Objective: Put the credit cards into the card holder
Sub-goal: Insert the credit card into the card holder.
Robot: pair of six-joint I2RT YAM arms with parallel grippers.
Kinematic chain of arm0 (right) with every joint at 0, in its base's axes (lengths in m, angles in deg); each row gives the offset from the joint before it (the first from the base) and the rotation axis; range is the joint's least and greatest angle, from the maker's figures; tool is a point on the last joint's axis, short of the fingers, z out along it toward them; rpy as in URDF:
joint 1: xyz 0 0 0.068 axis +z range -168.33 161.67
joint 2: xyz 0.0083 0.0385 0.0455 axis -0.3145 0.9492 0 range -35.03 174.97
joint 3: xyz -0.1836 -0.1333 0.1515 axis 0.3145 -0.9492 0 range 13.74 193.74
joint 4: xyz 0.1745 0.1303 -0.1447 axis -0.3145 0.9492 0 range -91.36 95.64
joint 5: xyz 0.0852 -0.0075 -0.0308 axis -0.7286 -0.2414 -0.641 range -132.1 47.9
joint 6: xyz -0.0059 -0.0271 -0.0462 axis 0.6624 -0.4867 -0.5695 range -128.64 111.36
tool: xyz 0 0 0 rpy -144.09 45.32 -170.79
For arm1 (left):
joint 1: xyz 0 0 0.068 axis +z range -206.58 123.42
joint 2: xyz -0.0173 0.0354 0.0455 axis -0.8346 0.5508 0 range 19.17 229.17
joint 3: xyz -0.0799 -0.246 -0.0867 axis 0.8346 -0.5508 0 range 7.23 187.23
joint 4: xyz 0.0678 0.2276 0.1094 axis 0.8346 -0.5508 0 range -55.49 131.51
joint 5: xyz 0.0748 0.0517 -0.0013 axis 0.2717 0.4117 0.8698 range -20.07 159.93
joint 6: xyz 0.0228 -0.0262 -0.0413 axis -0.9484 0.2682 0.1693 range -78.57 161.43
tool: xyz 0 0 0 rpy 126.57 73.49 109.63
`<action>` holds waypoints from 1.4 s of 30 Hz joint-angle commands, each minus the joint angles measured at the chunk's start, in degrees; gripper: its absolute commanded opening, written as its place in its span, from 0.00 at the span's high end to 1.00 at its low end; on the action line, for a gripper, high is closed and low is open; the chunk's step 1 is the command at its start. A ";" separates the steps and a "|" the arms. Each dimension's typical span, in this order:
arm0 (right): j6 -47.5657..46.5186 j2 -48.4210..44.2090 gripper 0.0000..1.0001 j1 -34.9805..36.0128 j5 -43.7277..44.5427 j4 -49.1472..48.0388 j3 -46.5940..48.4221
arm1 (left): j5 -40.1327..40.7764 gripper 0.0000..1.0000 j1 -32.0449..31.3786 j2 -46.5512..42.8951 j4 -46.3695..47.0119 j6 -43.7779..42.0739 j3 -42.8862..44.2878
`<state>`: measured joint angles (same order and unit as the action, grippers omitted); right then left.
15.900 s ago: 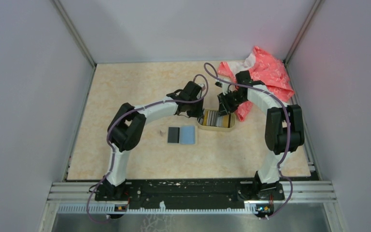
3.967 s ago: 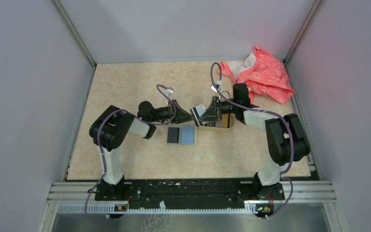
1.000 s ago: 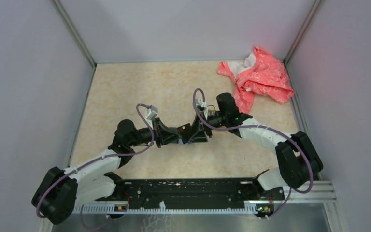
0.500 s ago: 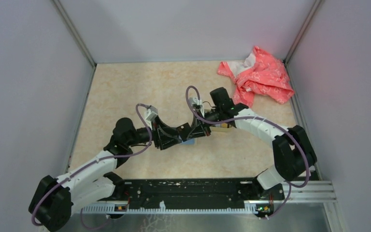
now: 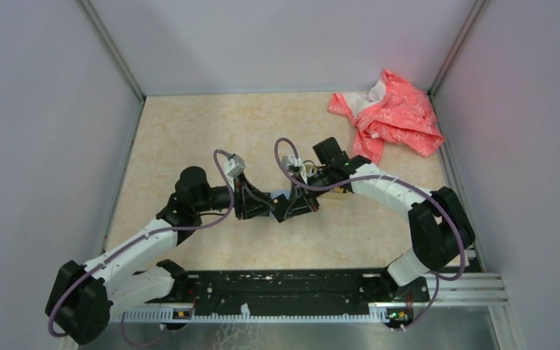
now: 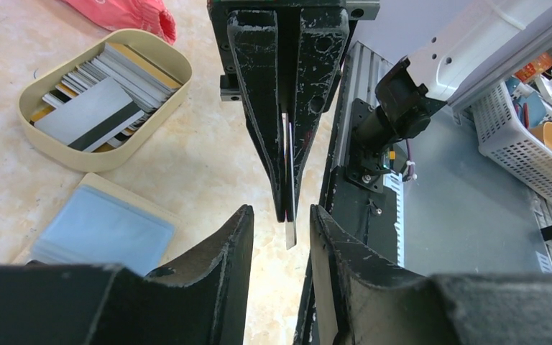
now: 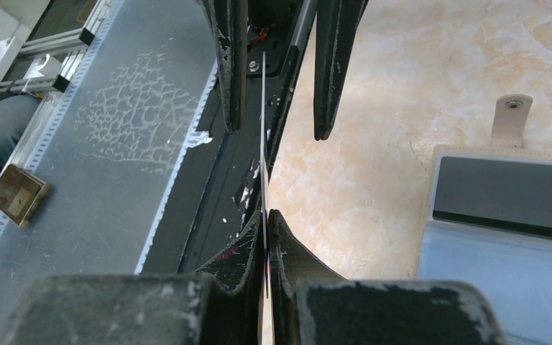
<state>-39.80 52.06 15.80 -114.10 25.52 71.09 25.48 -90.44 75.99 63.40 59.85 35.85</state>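
My right gripper point(image 7: 266, 215) is shut on one of the credit cards point(image 7: 264, 129), which is held edge-on and sticks out ahead of the fingers. My left gripper point(image 6: 282, 215) faces it tip to tip, open, with a finger on either side of the card's free end point(image 6: 290, 233) and a gap on each side. The card holder point(image 7: 496, 284) lies open on the table below, with a dark card point(image 7: 503, 198) in one pocket. It shows as a bluish clear pocket point(image 6: 100, 230) in the left wrist view. From above, both grippers point(image 5: 277, 206) hide part of it.
An oval tan dish point(image 6: 154, 108) holds several more cards point(image 6: 90, 118) just beyond the holder. A crumpled pink cloth point(image 5: 394, 117) lies at the back right. The black base rail point(image 5: 284, 284) runs along the near edge.
The left jaws have come apart and the right jaws have closed on the card. Both wrists stay tip to tip over the holder, and the left forearm has swung slightly up and right.
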 commanded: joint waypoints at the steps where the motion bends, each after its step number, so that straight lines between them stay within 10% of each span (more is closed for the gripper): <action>1: -2.61 0.00 1.00 1.34 -0.58 0.09 3.04 | -1.23 0.60 0.28 0.40 -2.08 -2.04 2.42; 7: -3.25 0.05 1.00 2.08 0.42 0.79 3.37 | -2.08 0.63 0.29 1.94 -3.26 -2.94 4.23; 15: -3.96 0.05 1.00 2.07 1.33 1.61 3.83 | -6.39 1.00 0.28 3.91 -5.60 -4.45 5.71; 20: -7.18 -2.01 0.56 1.07 11.88 3.30 5.49 | 1.28 1.00 1.12 0.39 -6.39 -0.70 1.39; 24: -7.28 -8.19 0.46 -1.89 24.65 -7.54 -0.23 | 9.05 1.00 3.79 -3.43 -6.81 4.70 -4.26; 28: -32.68 -12.28 0.39 -2.08 18.31 -8.33 -10.84 | 8.49 1.00 7.97 -1.40 -4.60 7.72 -6.67; 31: -55.81 -9.19 0.45 -2.06 17.75 3.56 -11.23 | 5.01 1.00 12.00 3.56 -4.86 8.57 -5.44; 42: -34.01 2.55 0.87 2.80 38.38 -7.28 -7.59 | 8.09 1.00 15.32 9.13 -16.06 4.30 2.51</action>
<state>-80.93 51.49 17.39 -85.19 23.16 60.18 31.63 -75.45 84.75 51.29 66.75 34.62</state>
